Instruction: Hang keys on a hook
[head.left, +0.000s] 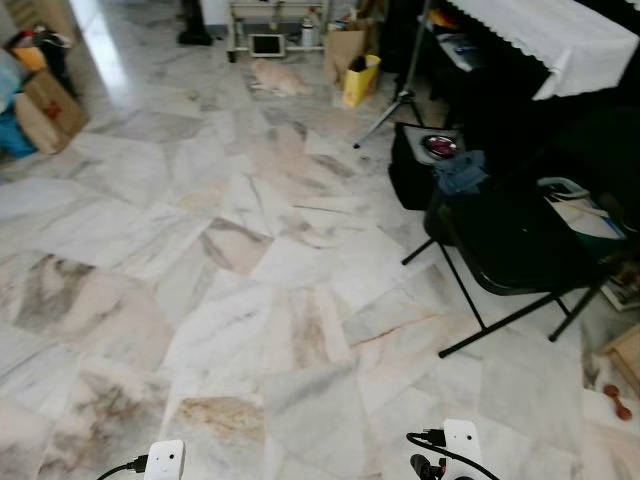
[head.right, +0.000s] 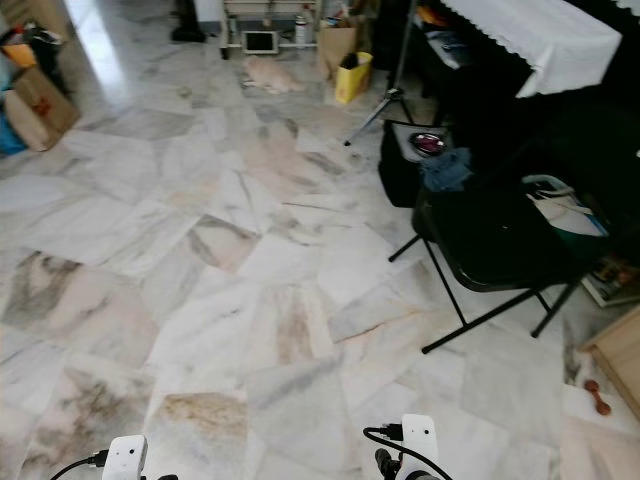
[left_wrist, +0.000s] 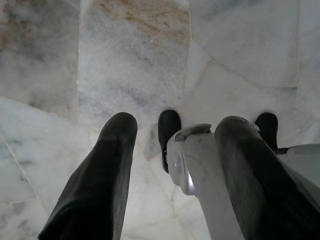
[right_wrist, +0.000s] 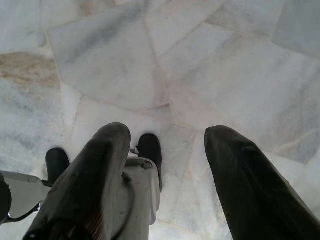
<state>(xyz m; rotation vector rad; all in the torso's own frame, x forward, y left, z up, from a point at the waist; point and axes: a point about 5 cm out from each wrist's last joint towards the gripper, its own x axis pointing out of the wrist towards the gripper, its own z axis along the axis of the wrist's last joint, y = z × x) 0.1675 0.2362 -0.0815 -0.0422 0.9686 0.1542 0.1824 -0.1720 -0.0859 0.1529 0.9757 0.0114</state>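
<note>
Searching stage, by the look of it: no keys and no hook anywhere across the marble floor (head.left: 250, 300), so the keys' place cannot be told from here. Nothing pinched yet. Next move calls for a walk or a turn to bring a wall, a door or a table top into sight, most likely with the head lifted from this downward stare at the tiles. Far right, a black folding chair (head.left: 520, 250) standing by a dark table under a white cloth (head.left: 560, 40), with a black bag (head.left: 420, 165) just beyond the chair; possibly something small and shiny on top of that bag, too blurred to name. Far centre, a yellow bag (head.left: 360, 80) near a tripod leg; far left, a cardboard box (head.left: 45, 110). Both arms hanging low and moving at the near edge, wrists pointing straight down. Left gripper (left_wrist: 172, 165) aimed at the floor, fingers (left_wrist: 107, 170) spread apart and empty, the robot's own silver leg and black feet showing between them. Right gripper (right_wrist: 167, 175) in the same pose, fingers (right_wrist: 245, 185) spread wide, holding nothing, bare marble beyond.
</note>
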